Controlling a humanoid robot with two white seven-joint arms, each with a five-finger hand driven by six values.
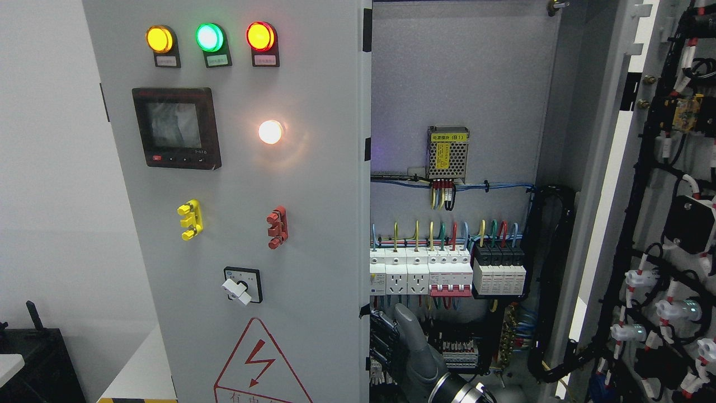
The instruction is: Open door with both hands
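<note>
The grey left door of the electrical cabinet carries three indicator lamps, a meter screen, a lit white lamp and a rotary switch. It stands slightly swung out. The right door is wide open at the picture's right, its wired inner side facing me. My right hand comes up from the bottom edge, right of the middle. Its dark fingers curl round the left door's free edge, and the grey thumb points up inside the opening. The left arm does not show.
Inside the cabinet are a power supply, rows of breakers and sockets and bundled cables, close behind my hand. A dark box stands at the lower left by a white wall.
</note>
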